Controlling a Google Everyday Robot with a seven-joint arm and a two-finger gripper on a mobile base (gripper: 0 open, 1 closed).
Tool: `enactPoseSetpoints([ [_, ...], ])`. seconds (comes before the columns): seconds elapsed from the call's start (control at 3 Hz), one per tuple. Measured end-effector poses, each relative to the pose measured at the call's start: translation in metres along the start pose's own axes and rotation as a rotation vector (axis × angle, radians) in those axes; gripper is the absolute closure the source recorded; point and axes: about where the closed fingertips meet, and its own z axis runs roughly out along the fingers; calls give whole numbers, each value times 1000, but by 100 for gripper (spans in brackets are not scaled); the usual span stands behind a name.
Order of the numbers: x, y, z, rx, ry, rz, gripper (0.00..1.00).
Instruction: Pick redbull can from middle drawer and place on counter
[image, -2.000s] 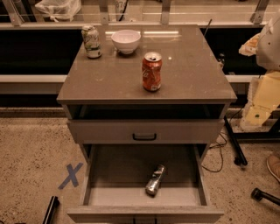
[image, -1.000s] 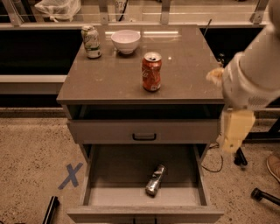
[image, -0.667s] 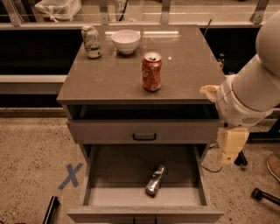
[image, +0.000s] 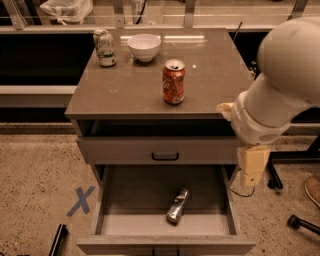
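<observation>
The redbull can (image: 177, 206), slim and silver, lies on its side on the floor of the open middle drawer (image: 130, 197), right of centre and near the front. The counter (image: 215, 75) is the speckled slab on top of the cabinet. My white arm comes in from the right, and the gripper (image: 251, 167), a cream-coloured end piece, hangs just outside the drawer's right wall, above and to the right of the can. It holds nothing that I can see.
On the counter stand an orange soda can (image: 173, 81), a green-and-white can (image: 104, 47) and a white bowl (image: 144, 46). A shut drawer front with a black handle (image: 165, 156) sits above the open drawer. Blue X tape (image: 80, 201) marks the floor at left.
My arm has swung in from the far right toward the cabinet and come lower, bringing the gripper down beside the open drawer's right side. The cans have not moved.
</observation>
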Motion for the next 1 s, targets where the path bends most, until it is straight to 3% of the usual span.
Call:
enactPoseSetpoints([
  [0.33, -7, 6, 78, -90, -11, -161, 0],
  [0.67, -10, 21, 152, -90, -119, -299, 0],
  [1.0, -7, 10, 168, -21, -148, -371, 0],
])
